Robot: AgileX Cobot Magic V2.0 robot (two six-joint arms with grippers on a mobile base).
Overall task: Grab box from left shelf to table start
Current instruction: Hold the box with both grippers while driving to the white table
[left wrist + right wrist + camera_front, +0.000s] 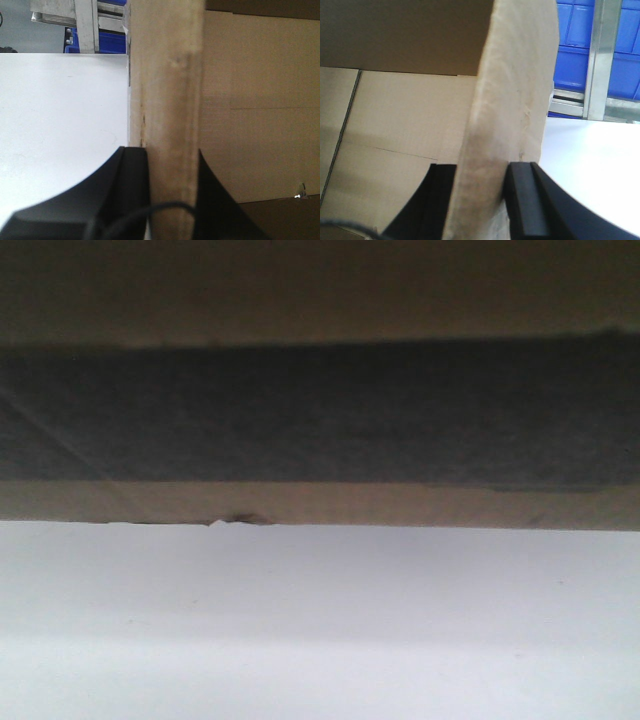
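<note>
The brown cardboard box (pixel 320 505) fills the top of the front view, its black panel across the middle, its bottom edge resting on the white table (pixel 320 620). In the left wrist view my left gripper (pixel 172 165) is shut on the box's upright side wall (pixel 167 100), one finger outside, one inside. In the right wrist view my right gripper (pixel 480 175) is shut on the opposite wall (pixel 515 100) in the same way. The box interior (pixel 395 125) is open and empty. The left shelf's metal rail (pixel 85 25) shows beyond the table.
Blue bins (pixel 580 45) and silver metal shelf posts (pixel 600 60) stand behind the table's far edge in the right wrist view. Blue bins (pixel 107 42) also show behind the shelf frame in the left wrist view. White tabletop (pixel 60 115) lies beside the box.
</note>
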